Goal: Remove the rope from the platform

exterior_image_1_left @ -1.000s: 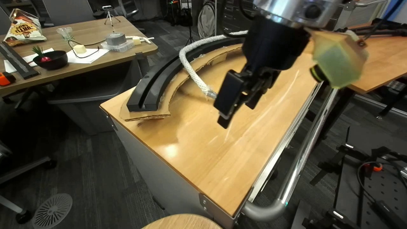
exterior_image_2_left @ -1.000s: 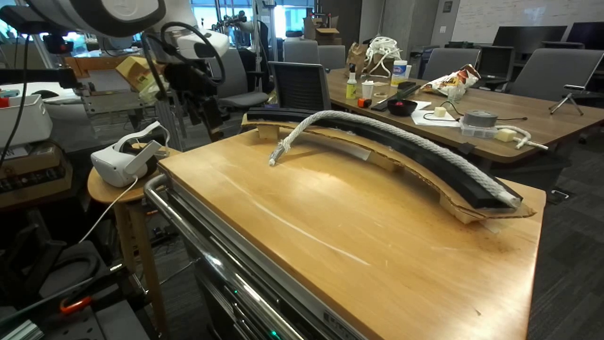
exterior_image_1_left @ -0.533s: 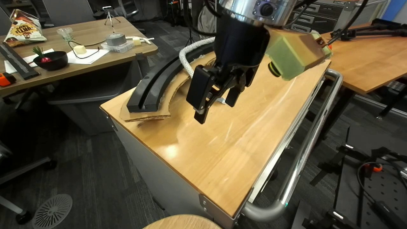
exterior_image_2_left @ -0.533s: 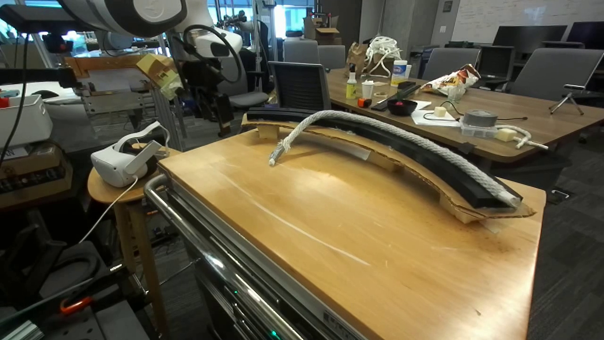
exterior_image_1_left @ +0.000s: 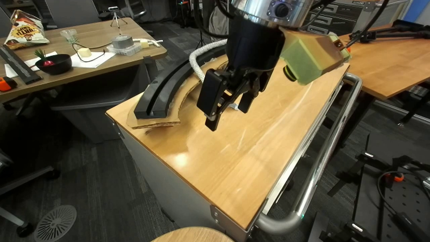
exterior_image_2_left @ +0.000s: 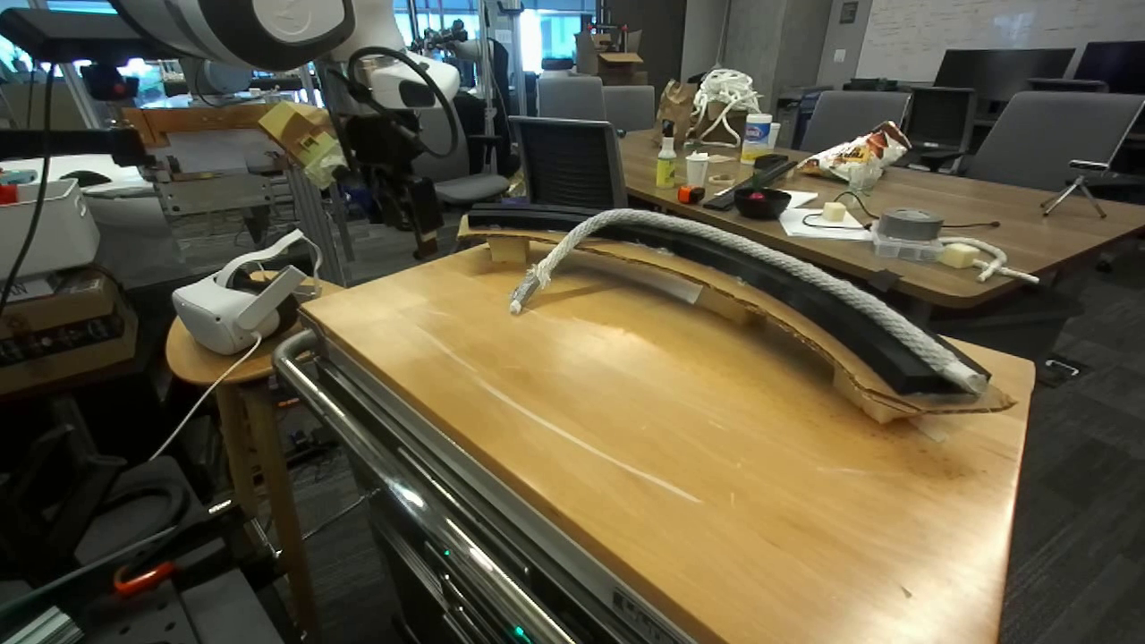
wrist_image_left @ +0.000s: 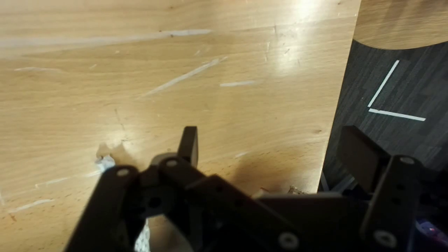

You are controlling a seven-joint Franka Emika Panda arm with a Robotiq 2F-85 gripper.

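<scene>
In an exterior view, a big wooden tabletop point(exterior_image_2_left: 680, 420) holds it all up. From its middle, the curved black platform point(exterior_image_2_left: 765, 284) goes from half past 10 round to nearly 3 o'clock; its raised edges look made to stop things rolling off. The pale rope point(exterior_image_2_left: 662, 223) lies along it, then bends away, so one end sticks out at 10 o'clock. The gripper point(wrist_image_left: 271, 140) is at 10 o'clock too, farther out, not touching the rope. Its jaws are wide apart and hold nothing, likely so they can fit around the rope. The silvery tip point(exterior_image_2_left: 524, 292) should be easy to grab; I cannot tell if it touches the wood.

There looks to be lots of room toward 6 o'clock, but the wood ends at 8 o'clock. The platform's raised edge could snag the rope.
</scene>
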